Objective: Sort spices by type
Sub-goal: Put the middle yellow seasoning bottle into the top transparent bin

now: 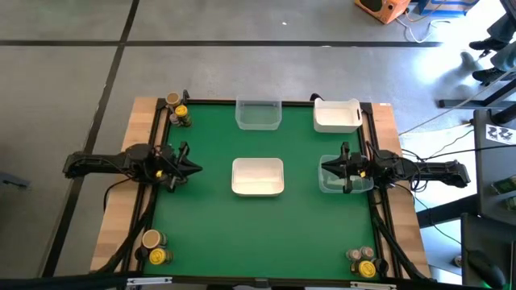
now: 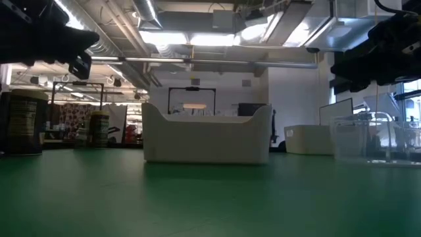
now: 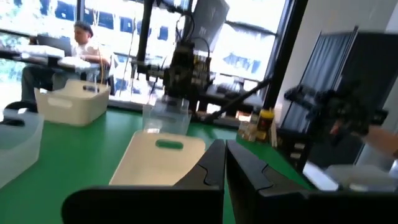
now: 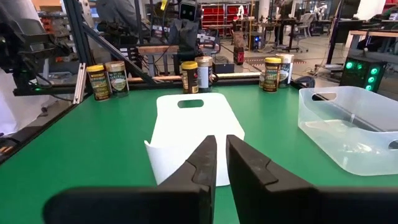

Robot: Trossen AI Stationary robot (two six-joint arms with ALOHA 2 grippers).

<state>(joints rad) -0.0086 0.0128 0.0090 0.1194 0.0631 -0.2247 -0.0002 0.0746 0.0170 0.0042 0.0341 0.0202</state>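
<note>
The spices are small jars standing in groups at the table's corners: far left (image 1: 177, 110), near left (image 1: 153, 248) and near right (image 1: 364, 262), and also at the middle of the left edge. The right wrist view shows several of them (image 4: 106, 79) (image 4: 272, 73) along the left side, and one pair (image 4: 195, 75) straight ahead. My left gripper (image 1: 193, 167) (image 3: 225, 168) hangs shut above the mat at the middle left. My right gripper (image 1: 326, 167) (image 4: 221, 163) hangs shut at the middle right, over a clear tub (image 1: 339, 177). Neither holds anything.
A white tub (image 1: 258, 176) (image 2: 207, 135) sits at the mat's middle between the grippers. At the far edge stand a clear tub (image 1: 258, 114) and a white tub (image 1: 336, 115). A person (image 3: 81, 43) sits beyond the table.
</note>
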